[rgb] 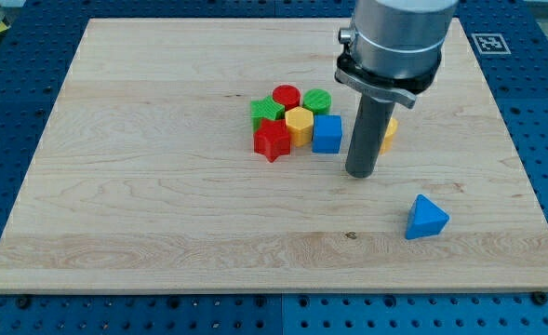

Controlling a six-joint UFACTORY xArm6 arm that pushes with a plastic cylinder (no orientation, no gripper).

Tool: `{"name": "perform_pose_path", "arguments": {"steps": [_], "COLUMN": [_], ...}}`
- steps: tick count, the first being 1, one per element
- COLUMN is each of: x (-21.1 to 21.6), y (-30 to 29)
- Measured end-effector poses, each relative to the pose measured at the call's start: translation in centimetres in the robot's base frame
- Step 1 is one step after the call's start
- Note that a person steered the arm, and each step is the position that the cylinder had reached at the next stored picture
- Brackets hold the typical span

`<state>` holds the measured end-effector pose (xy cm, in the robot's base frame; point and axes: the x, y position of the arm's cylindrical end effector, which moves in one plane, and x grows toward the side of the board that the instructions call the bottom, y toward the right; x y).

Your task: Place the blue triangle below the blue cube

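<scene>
Blue triangle (427, 218) lying apart from the cluster, below and right of my tip (361, 174).

Going left to right across the board (143, 205): a green star (265, 112) and a red star (273, 140) are sitting at the cluster's left, a red cylinder (287, 96), a yellow hexagon (299, 123) and a green cylinder (317, 100) are crowding beside them, and the blue cube (327, 133) is closing the cluster's right side. My tip, a plain rod with nothing to open or close, is standing just right of the cube, partly hiding a yellow block (389, 130) behind it. The triangle is resting toward the view's bottom right, well apart from the cube, a solid blue wedge with its point facing up.
</scene>
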<state>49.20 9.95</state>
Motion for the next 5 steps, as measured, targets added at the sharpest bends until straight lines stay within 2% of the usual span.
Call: {"name": "perform_pose_path", "arguments": {"steps": [3, 5], "x": [1.1, 9.6], "y": [8.7, 10.0]}}
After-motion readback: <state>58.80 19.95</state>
